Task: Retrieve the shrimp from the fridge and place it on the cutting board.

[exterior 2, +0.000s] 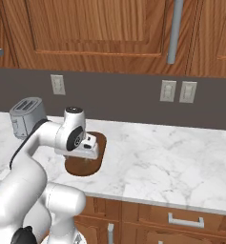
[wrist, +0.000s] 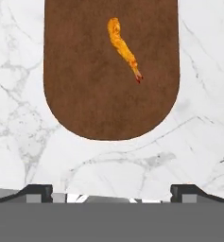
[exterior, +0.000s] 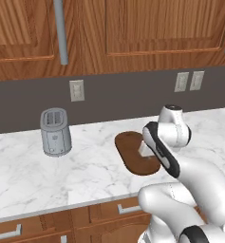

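The shrimp [wrist: 123, 49], a small orange curved piece with a reddish tail, lies on the dark brown cutting board [wrist: 85, 94], near the board's middle in the hand view. My gripper [wrist: 112, 191] hangs above the board's rounded end, open, with nothing between its fingertips [wrist: 38, 191]; the shrimp is well apart from them. From the base cameras, the hand [exterior 2: 88, 150] hovers over the cutting board [exterior 2: 81, 167] on the marble counter, and the arm covers part of the cutting board [exterior: 130, 156]. The fridge is out of view.
A grey toaster [exterior: 55, 132] stands on the counter [exterior: 28, 175] left of the board, also the toaster [exterior 2: 26, 116]. Wall outlets [exterior 2: 174, 91] sit on the dark backsplash. Wooden cabinets hang above, drawers lie below the counter edge. Bare marble [exterior 2: 171, 152] stretches right of the board.
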